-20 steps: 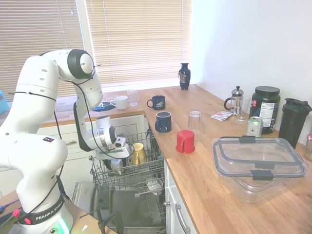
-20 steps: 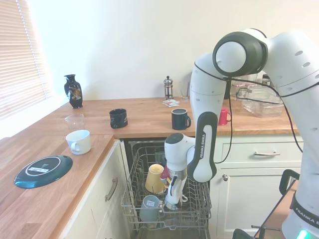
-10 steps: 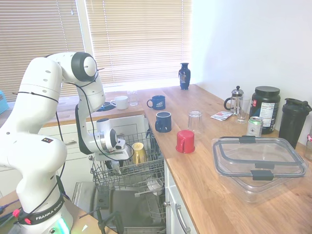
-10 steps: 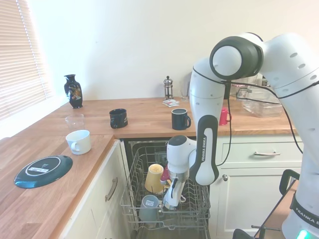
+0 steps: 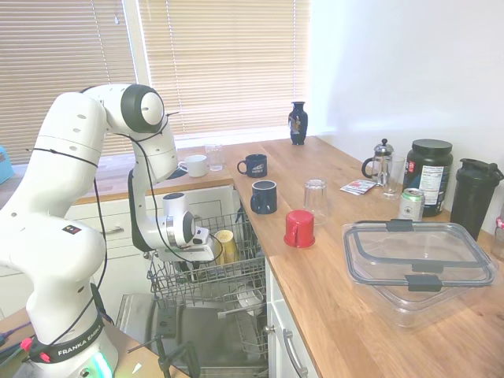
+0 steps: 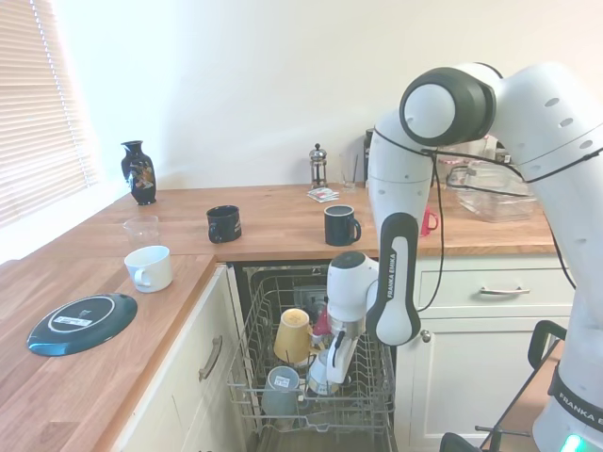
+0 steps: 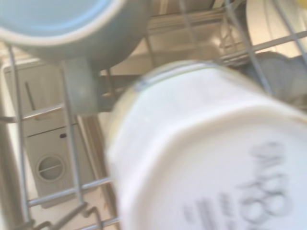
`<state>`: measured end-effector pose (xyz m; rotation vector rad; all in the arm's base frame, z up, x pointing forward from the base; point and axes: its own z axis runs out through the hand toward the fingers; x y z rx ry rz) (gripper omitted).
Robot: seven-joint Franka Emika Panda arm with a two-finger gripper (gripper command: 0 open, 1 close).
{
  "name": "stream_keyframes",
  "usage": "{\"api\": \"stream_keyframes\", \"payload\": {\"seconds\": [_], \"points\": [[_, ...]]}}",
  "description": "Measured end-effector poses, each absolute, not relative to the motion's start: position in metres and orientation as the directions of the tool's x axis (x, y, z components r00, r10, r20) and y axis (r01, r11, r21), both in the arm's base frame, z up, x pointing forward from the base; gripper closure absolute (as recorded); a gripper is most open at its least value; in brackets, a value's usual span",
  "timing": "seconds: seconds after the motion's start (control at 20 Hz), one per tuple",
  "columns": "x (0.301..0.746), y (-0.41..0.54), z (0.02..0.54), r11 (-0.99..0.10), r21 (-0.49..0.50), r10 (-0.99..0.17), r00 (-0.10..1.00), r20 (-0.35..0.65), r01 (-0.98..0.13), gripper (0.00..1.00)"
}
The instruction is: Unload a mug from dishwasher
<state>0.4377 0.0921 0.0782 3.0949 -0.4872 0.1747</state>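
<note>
A kitchen corner with a wooden worktop (image 5: 354,307) and an open dishwasher (image 6: 311,377) set below it, its wire rack (image 5: 206,277) pulled out. A white robot arm reaches down into the rack, and its tool (image 6: 320,377) sits low among the cups. The tool is partly hidden by the rack wires and its own body, so I cannot tell whether its fingers are apart, together or clamped on anything. The wrist view is filled by the blurred white base of the mug (image 7: 216,158), upside down, with faint grey print on it, very close to the camera; in the second exterior view the pale mug (image 6: 318,375) shows in the rack right at the tool. Beside it in the rack stand an upturned yellow mug (image 6: 294,335) and a grey cup (image 6: 281,388), whose pale blue base and handle also show in the wrist view (image 7: 72,28). On the worktop stand two navy mugs (image 5: 264,197) (image 5: 253,164), an upturned red cup (image 5: 299,228), an upturned glass (image 5: 315,201), a dark vase (image 5: 298,123), a white mug (image 5: 194,164), a French press (image 5: 382,162), a can (image 5: 411,205), a black tub (image 5: 429,175), a black shaker bottle (image 5: 475,197) and a clear lidded box (image 5: 417,264). A dark plate (image 6: 81,323) lies near the worktop's front edge in the second exterior view.
</note>
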Motion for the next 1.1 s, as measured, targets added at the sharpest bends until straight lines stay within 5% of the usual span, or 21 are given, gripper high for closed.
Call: {"api": "stream_keyframes", "payload": {"seconds": [1.1], "points": [[0.418,0.044,0.146,-0.942,-0.021,-0.333,0.927,0.171,-0.335,1.00]]}}
